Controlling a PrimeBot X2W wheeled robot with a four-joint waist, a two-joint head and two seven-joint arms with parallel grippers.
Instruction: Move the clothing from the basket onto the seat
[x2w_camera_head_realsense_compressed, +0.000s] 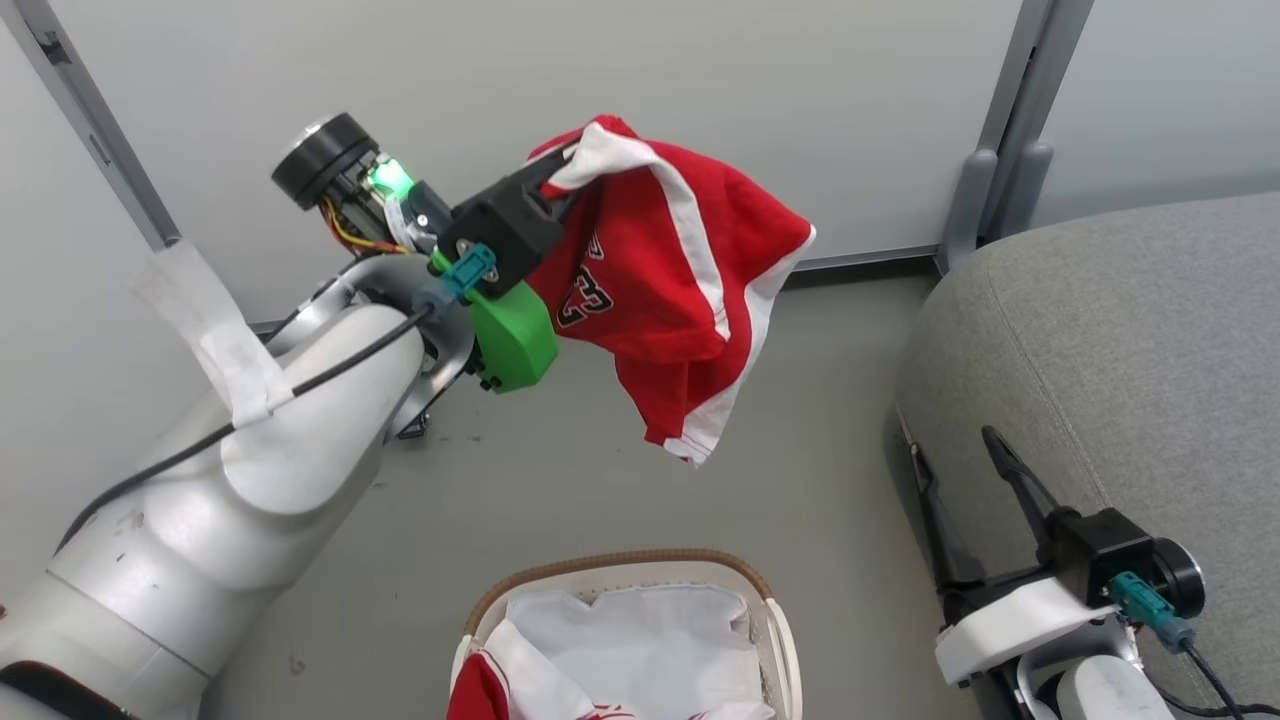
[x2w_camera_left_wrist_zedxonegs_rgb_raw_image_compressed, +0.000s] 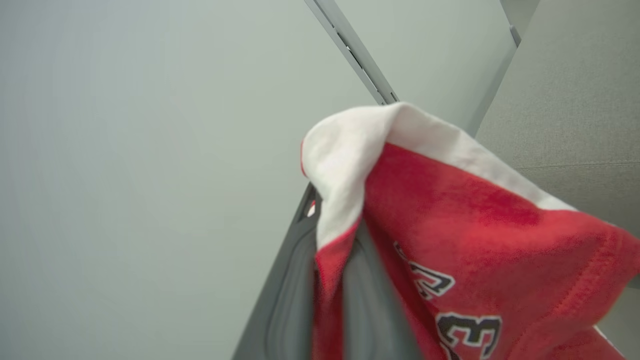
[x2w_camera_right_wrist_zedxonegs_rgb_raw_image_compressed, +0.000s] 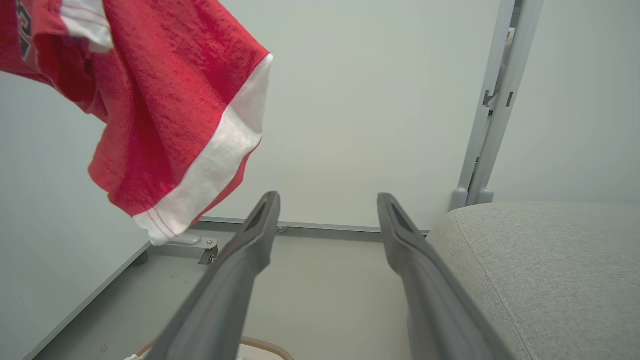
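We hold the left gripper (x2w_camera_head_realsense_compressed: 565, 180) clamped on the white-trimmed edge of the red jersey (x2w_camera_head_realsense_compressed: 670, 270). Its dark fingers (x2w_camera_left_wrist_zedxonegs_rgb_raw_image_compressed: 295, 290) pinch a fold of cloth between them. The jersey hangs free above the floor (x2w_camera_head_realsense_compressed: 600, 470), lifted clear of the basket (x2w_camera_head_realsense_compressed: 620, 560) and not yet over the seat (x2w_camera_head_realsense_compressed: 1120, 340). We judge this to be the carry step: the lift is done and the placing is not. The next move calls for the right gripper to move up under the hanging jersey and close on its hem, then for the left gripper to open. The jersey is soft, limp knit with white stripes and a dark number print. It drapes in loose folds, so we expect the low hem to meet the right gripper first. The right gripper (x2w_camera_head_realsense_compressed: 952, 442) rests beside the seat's edge, jaws wide apart and empty. The seat is grey woven upholstery with a rounded edge and a stitched seam. The basket has a brown woven rim and a white liner (x2w_camera_head_realsense_compressed: 650, 630), and a second red garment (x2w_camera_head_realsense_compressed: 480, 690) lies inside it.
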